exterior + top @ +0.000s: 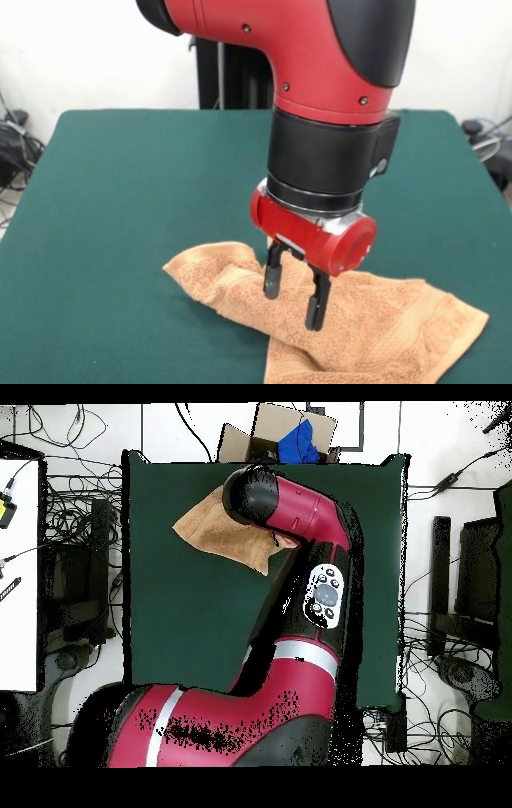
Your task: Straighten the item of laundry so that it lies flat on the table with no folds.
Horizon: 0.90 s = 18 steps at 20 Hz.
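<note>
1. The towel point(360, 320) lies on the green counter point(128, 200), at the edge nearest the camera that faces the robot, and a little to that picture's right of the middle.
2. It is not flat. One corner sticks out to the left in the front view, another reaches out to the right, and a ridge of doubled cloth runs between them. Its lower part runs off the bottom of that picture.
3. A woven stripe band shows along the cloth near the left corner.
4. The red arm point(320, 64) comes down from above, and its tool point(296, 296) hangs right over the towel's left half.
5. The tool's two black fingers point(273, 280) stand apart with a clear gap between them, and nothing is held there. I cannot tell whether their tips touch the cloth.
6. From overhead, the towel point(225, 534) sits near the counter's point(180, 634) far edge, away from the robot's base, with the arm's point(300, 514) round end covering part of it. The tool is hidden below the arm in this view.
7. Beyond that far edge stands a cardboard box point(265, 434) with something blue in it.
</note>
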Available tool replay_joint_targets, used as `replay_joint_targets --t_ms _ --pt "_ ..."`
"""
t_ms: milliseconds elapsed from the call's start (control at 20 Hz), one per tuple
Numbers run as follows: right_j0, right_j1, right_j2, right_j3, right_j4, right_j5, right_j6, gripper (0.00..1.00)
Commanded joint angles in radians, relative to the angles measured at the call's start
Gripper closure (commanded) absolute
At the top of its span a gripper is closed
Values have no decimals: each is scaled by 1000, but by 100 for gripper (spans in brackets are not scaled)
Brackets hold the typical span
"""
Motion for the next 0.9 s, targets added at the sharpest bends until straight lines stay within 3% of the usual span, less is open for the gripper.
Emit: replay_joint_targets --t_ms 50,450,900 --pt "-21 35 91 210 -20 62 88 0" --pt "-29 45 119 266 -19 -30 95 0" --pt "-45 53 164 310 2 -53 98 0"
